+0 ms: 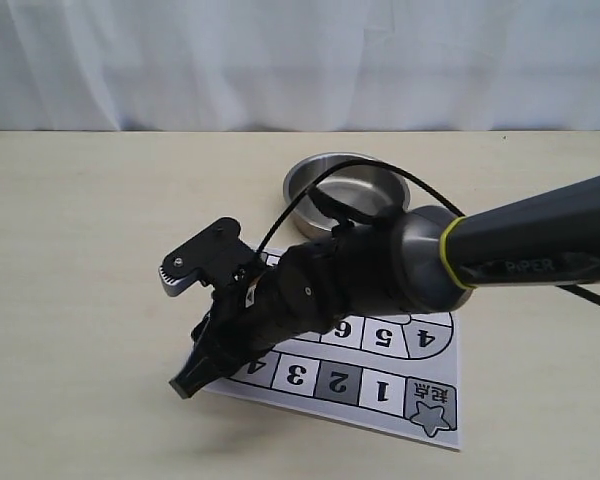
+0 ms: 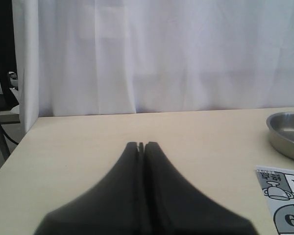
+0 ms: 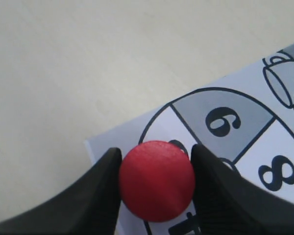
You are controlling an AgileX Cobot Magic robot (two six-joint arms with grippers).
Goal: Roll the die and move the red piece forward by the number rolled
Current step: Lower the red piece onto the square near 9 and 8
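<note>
Glossy dark-grey right arm [image 1: 525, 250] with a yellow-green ring and pale PiPER lettering; thin black cable [image 1: 385, 171] arcing across the steel bowl [image 1: 298, 185]; left gripper [image 2: 141, 145] matte black, tapered

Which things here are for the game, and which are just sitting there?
For the game: red piece, right pincer holding it, numbered board, maybe the steel bowl.
Just there: shut left pincer, white curtain.
</note>
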